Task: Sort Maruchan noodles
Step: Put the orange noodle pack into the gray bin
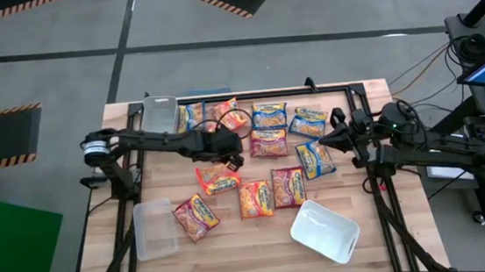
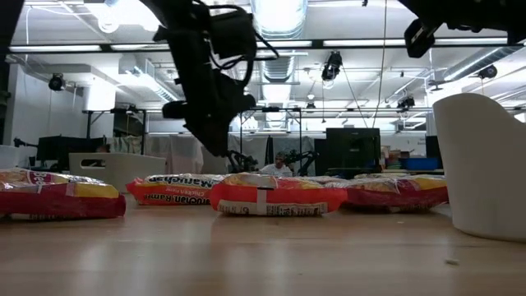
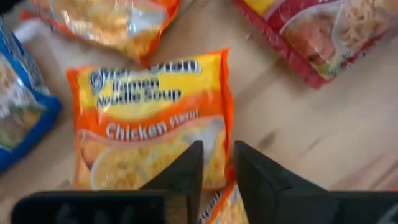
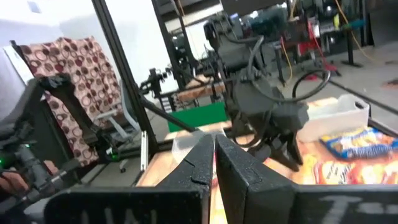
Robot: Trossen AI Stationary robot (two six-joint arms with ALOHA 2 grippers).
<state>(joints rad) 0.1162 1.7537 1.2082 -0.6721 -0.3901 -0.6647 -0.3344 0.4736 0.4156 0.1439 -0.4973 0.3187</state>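
We judge a pick is in hand: our left hand [image 3: 217,177], fingers narrowly apart and seemingly empty, hovers over the orange chicken-flavor Maruchan packet [image 3: 149,121] at the tabletop's [image 1: 261,249] centre, needing descent and closure.

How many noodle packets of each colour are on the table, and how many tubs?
Blue noodle packets: 4
Orange noodle packets: 3
Red noodle packets: 3
Plastic tubs: 3
Total: 13 things seen from above; the left arm may hide more.
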